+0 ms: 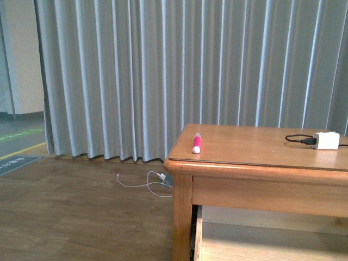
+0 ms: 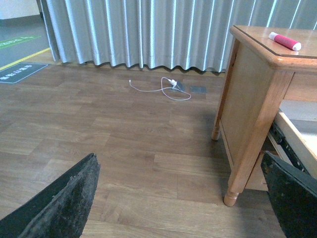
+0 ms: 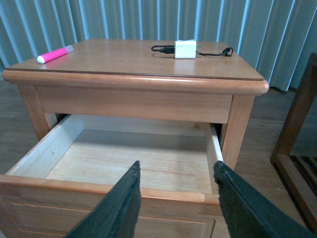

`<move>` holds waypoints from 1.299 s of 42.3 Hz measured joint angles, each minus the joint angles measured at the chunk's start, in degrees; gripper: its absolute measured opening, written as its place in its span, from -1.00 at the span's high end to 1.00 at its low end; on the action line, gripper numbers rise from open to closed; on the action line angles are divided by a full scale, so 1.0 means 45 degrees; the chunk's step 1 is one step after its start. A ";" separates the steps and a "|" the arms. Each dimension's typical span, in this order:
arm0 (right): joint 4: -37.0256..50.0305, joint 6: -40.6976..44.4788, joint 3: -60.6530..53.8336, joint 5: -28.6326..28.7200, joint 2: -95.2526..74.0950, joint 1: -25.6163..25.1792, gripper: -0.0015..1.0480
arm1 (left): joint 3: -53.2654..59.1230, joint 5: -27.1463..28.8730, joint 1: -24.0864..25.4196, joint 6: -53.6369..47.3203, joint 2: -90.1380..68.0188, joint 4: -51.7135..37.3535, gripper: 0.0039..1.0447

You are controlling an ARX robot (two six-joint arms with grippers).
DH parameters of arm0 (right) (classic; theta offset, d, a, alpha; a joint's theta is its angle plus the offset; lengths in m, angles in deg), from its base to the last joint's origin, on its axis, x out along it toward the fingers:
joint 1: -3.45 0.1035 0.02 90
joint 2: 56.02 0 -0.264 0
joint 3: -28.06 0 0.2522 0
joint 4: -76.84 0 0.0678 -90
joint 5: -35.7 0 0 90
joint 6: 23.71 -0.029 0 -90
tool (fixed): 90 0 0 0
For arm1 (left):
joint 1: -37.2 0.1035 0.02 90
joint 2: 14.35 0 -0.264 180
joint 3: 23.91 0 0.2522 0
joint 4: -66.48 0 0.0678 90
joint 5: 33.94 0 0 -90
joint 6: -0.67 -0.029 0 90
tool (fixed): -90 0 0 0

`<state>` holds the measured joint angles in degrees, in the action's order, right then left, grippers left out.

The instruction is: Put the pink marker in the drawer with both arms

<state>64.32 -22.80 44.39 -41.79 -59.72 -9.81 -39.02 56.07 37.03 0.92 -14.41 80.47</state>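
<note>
Pink marker lies on table, nine o'clock of charger. Drawer open. Left gripper and right gripper: jaws apart.

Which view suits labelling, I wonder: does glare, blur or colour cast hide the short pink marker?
Front view: short bright pink marker sharp; pale sheen on the honey-brown wooden tabletop. Left wrist view: marker small but distinct. Right wrist view: bluish cast on pleated curtain; marker clear.
</note>
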 joint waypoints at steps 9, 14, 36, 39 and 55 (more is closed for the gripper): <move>-0.0005 -0.0068 -0.0495 -0.0204 0.0510 0.0345 -0.59 | 0.0000 0.0000 0.0000 0.0000 0.0000 0.0000 -0.89; -0.0005 -0.0087 -0.0495 -0.0204 0.0515 0.0350 -0.86 | 0.0000 0.0000 0.0000 0.0000 0.0000 0.0000 -0.89; -0.0005 -0.0083 -0.0495 -0.0209 0.0515 0.0350 -0.83 | -0.1749 0.3337 -0.3016 0.1870 -0.5280 -0.2676 -0.89; -0.0005 -0.0083 -0.0495 -0.0204 0.0515 0.0350 -0.83 | -0.3123 0.2856 -0.3245 0.1627 -0.7723 -0.3891 -0.89; -0.0005 -0.0087 -0.0495 -0.0204 0.0515 0.0359 -0.83 | -0.8641 0.0903 -0.3823 0.0471 -1.6092 -0.5425 -0.89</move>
<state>64.29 -23.19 42.16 -42.71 -57.40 -8.19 -77.90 60.13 19.83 3.04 -86.82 56.06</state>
